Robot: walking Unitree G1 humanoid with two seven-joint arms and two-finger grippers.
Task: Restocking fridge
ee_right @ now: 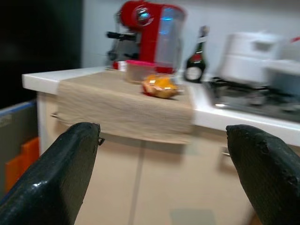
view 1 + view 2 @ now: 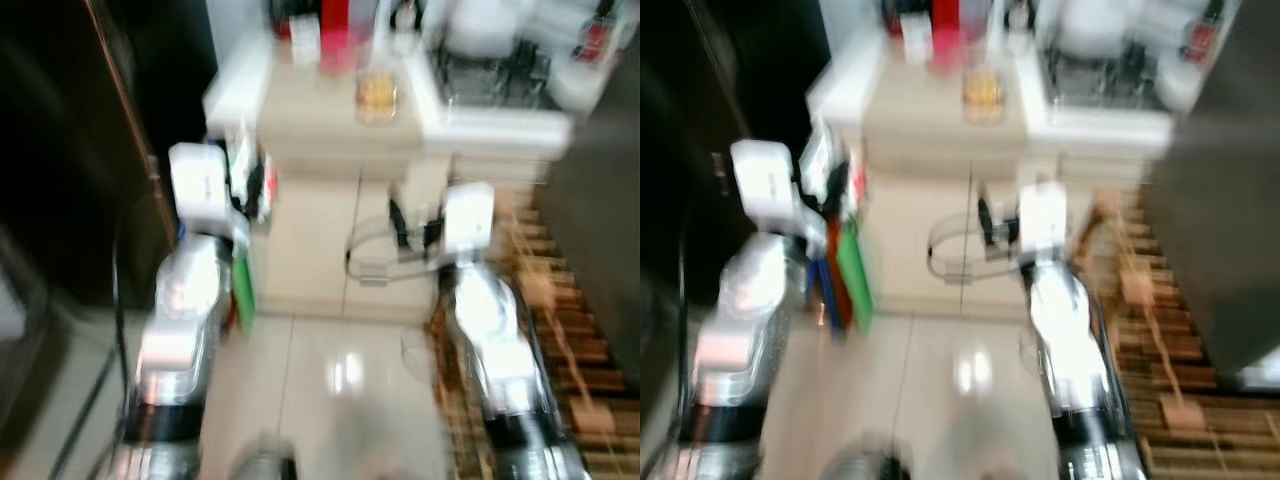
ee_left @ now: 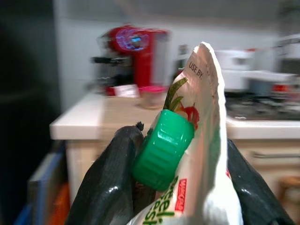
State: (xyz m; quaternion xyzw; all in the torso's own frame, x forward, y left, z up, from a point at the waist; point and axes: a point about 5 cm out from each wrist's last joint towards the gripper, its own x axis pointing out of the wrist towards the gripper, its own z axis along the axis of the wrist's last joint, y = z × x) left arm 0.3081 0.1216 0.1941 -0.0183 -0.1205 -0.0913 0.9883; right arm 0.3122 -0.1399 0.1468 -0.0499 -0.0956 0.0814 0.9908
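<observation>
**Pouch in transit, kitchen**

Item: pouch (image 3: 197, 140) with green cap (image 3: 163, 149), clamped between the left hand's (image 3: 173, 187) fingers (image 3: 105, 187), probably carried for stocking the fridge. Left arm extended forward at chest height. Right hand (image 1: 161, 173) empty, fingers wide apart, arm likewise forward. Ahead: counter (image 1: 117, 108) bearing red coffee machine (image 1: 147, 33), bottle (image 1: 195, 58), pink-lidded tub (image 1: 138, 70). Head views blurred.

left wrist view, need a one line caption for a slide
Left gripper shut on a green-capped pouch, facing the counter and red coffee machine.
</observation>
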